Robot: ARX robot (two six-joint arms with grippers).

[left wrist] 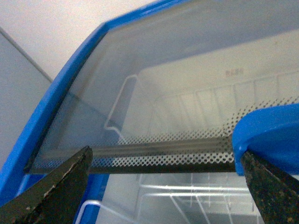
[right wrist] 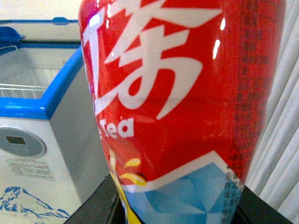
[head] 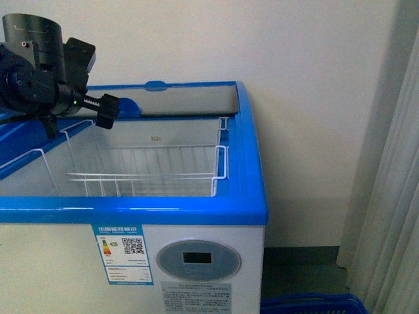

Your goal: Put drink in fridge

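Observation:
The fridge (head: 196, 203) is a white chest with a blue rim. Its glass lid (head: 183, 98) is slid back, and the white wire basket (head: 144, 163) lies uncovered inside. My left gripper (head: 107, 112) hovers over the opening at the lid's front edge, open, close to the lid's blue handle (left wrist: 271, 130). In the left wrist view the left gripper (left wrist: 163, 186) frames the lid's dotted edge (left wrist: 154, 151) between its spread fingers. The drink (right wrist: 177, 93) fills the right wrist view, red label with white characters, and my right gripper (right wrist: 177, 212) is shut on it. The fridge (right wrist: 42, 107) stands off to one side there.
A pale curtain (head: 393, 196) hangs to the right of the fridge, with a white wall behind. A blue crate's rim (head: 314, 304) shows on the floor at the fridge's right foot. The curtain (right wrist: 285, 140) is also beside the drink.

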